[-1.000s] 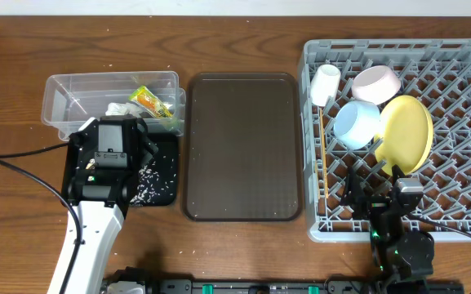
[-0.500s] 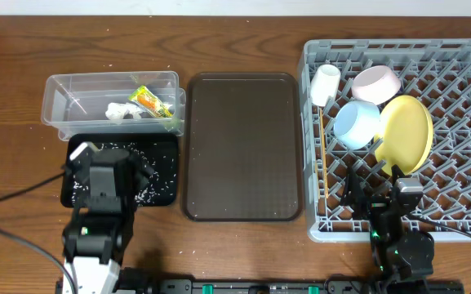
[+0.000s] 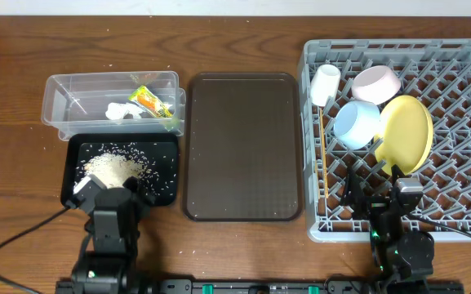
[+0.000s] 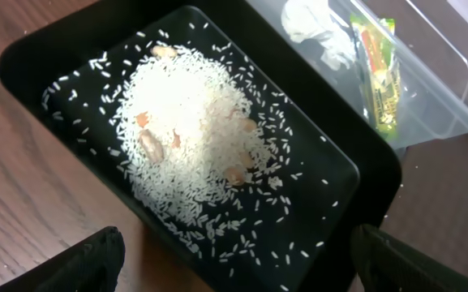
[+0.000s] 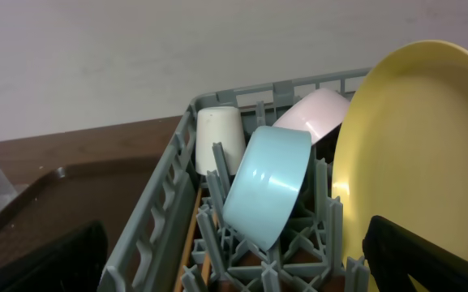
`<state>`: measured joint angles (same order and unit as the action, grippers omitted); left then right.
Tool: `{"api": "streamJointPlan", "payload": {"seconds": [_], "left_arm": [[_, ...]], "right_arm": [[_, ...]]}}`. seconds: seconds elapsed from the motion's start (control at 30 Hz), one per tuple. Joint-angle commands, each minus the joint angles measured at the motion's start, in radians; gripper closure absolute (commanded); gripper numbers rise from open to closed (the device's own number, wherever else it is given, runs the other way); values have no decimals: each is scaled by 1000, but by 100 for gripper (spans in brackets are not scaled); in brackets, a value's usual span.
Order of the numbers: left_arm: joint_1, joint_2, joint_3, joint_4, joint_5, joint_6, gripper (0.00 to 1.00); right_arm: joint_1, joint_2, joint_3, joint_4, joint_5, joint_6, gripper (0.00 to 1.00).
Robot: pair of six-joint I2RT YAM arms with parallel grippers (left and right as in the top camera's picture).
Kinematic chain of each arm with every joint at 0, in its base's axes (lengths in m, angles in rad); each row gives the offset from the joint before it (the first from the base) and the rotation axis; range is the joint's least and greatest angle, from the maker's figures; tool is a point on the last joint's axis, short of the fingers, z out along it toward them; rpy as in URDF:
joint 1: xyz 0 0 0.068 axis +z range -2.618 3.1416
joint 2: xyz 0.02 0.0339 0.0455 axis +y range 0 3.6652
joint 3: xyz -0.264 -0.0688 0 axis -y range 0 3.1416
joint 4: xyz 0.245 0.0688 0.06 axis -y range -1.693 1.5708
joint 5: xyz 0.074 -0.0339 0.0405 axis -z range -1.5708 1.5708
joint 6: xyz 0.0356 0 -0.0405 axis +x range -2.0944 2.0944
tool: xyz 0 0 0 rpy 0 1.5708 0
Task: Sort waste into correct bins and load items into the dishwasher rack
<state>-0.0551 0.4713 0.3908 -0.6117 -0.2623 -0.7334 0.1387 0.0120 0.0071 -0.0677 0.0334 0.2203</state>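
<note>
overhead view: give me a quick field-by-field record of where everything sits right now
black tub: holds rice pile
clear tub: holds snack wrapper and white scrap
rack: yellow plate, light blue bowl, pinkish bowl, white cup, chopsticks along its left side
brown tray: between the tubs and the rack
left gripper: open, empty, at black tub's near edge
right gripper: open, empty, over rack's near edge
</note>
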Motion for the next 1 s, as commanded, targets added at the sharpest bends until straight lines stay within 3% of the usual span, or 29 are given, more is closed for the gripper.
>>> {"api": "streamJointPlan", "payload": {"seconds": [0.0, 0.43, 0.7, 0.97], "left_arm": [[4, -65, -46, 55, -28, -2, 8], [4, -287, -328, 594, -11, -6, 8], [4, -375, -387, 603, -16, -4, 8], [5, -470, -387, 571, -21, 90, 8]], "right_arm": [[-21, -7, -2, -4, -5, 11, 1], [-21, -7, -2, -4, -4, 11, 1], [-21, -7, -2, -4, -4, 11, 1], [-21, -7, -2, -4, -5, 11, 1]]}}
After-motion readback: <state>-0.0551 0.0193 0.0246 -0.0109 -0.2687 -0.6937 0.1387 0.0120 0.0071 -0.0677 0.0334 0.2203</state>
